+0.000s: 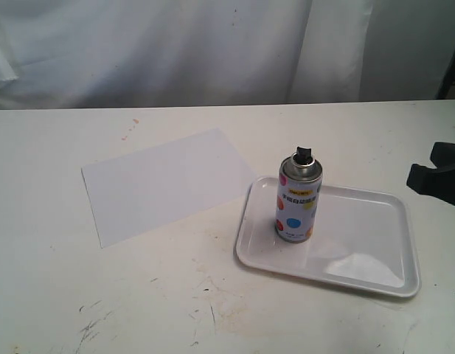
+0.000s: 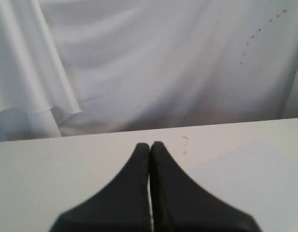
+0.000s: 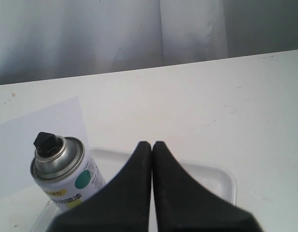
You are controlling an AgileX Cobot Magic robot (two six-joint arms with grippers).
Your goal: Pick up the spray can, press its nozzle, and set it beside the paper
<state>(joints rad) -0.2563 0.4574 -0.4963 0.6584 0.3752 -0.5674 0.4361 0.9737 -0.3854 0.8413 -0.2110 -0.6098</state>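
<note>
The spray can stands upright in the left part of a white tray, its black nozzle on the silver top. The white paper lies flat on the table, left of the tray. My right gripper shows at the right edge of the exterior view, apart from the can. In the right wrist view the can and its nozzle sit beside my right gripper, which is shut and empty. My left gripper is shut and empty over bare table, with a corner of the paper nearby.
White cloth hangs behind the table's far edge. Small orange specks mark the table beyond the paper, and dark scuffs mark the near side. The left arm is out of the exterior view.
</note>
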